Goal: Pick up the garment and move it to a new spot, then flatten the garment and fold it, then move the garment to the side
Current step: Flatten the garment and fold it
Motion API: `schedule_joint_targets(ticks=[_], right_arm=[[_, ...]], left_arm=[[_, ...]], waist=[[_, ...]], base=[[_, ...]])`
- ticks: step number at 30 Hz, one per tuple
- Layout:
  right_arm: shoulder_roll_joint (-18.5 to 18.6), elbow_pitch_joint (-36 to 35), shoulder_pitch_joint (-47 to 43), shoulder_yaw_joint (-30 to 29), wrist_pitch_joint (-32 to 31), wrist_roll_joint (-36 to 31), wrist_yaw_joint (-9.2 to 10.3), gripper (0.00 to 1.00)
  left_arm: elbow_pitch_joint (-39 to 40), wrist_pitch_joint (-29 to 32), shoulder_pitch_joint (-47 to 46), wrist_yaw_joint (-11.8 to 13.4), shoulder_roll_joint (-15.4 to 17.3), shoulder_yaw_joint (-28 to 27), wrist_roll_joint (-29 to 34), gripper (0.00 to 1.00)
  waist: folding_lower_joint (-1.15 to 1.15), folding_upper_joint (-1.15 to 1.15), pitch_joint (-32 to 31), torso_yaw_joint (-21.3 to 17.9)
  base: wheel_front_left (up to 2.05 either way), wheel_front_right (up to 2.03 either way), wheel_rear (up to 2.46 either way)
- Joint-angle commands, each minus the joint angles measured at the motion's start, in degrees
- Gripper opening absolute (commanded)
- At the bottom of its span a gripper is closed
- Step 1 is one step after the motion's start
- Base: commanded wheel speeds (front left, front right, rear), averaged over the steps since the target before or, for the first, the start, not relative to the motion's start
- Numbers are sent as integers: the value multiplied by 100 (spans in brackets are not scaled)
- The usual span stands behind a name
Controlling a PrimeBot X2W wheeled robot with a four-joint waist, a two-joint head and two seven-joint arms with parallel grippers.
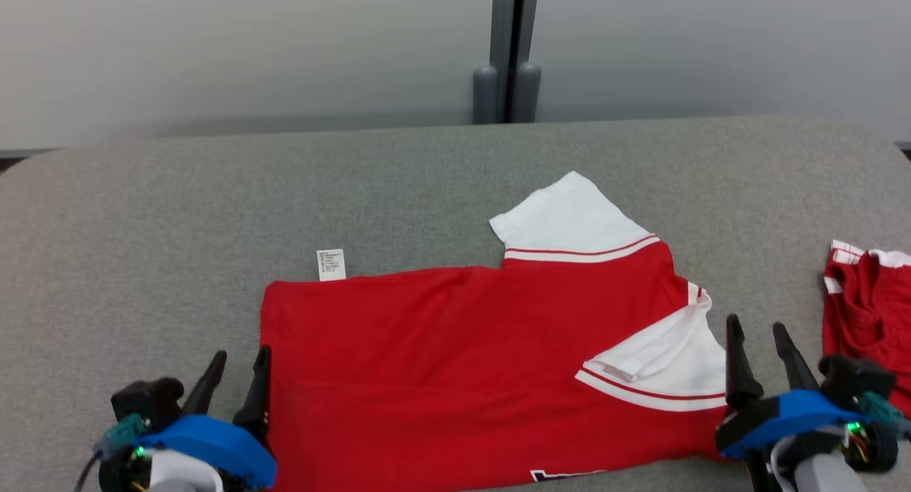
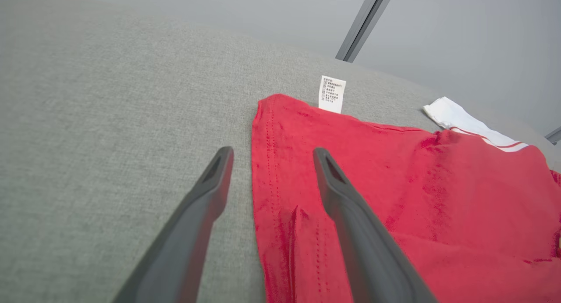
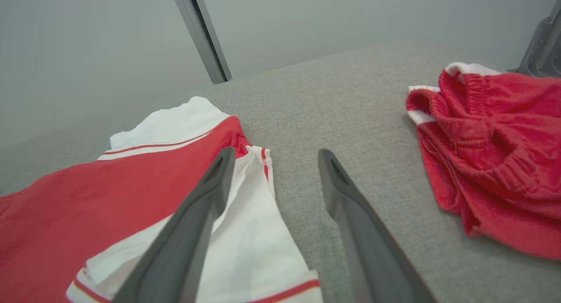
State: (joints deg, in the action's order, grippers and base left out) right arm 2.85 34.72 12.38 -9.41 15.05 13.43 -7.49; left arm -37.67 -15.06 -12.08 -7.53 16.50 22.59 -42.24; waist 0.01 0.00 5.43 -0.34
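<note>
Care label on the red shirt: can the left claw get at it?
Likely yes: the left claw, open, straddles the hem of the red shirt, and only flat cloth lies between it and the care label.

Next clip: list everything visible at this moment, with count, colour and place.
T-shirt: 1, red with white sleeves, spread on the table's near middle.
Care label: 1, white, sticking out at the T-shirt's far left corner.
Second garment: 1, red with white trim, bunched at the table's right.
Table: 1, grey, cloth-covered, under everything.
Post: 1, grey, upright behind the table.
Left gripper: 1, dark fingers, open, at the T-shirt's left hem.
Right gripper: 1, dark fingers, open, beside the near white sleeve.
</note>
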Motion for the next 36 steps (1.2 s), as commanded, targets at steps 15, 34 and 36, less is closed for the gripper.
schedule_joint_targets(ticks=[15, 34, 36], right_arm=[[23, -125, 1732, 1075, 15, -337, -1, 100], [23, 1127, 4316, -10, -2355, -2495, -1, 100], [26, 1140, 4428, -227, -2649, -2715, -1, 100]], left_arm=[[-351, 382, -1910, 8, 980, 1522, -1064, 100], [308, 37, -2975, 7, 1108, 3820, -1911, 0], [363, 31, -3112, 7, 1083, 3915, -1932, 0]], waist=[[-1, 0, 1393, -276], [-1, 0, 2435, 814], [-1, 0, 2525, 940]], base=[[0, 0, 0], [0, 0, 0], [0, 0, 0]])
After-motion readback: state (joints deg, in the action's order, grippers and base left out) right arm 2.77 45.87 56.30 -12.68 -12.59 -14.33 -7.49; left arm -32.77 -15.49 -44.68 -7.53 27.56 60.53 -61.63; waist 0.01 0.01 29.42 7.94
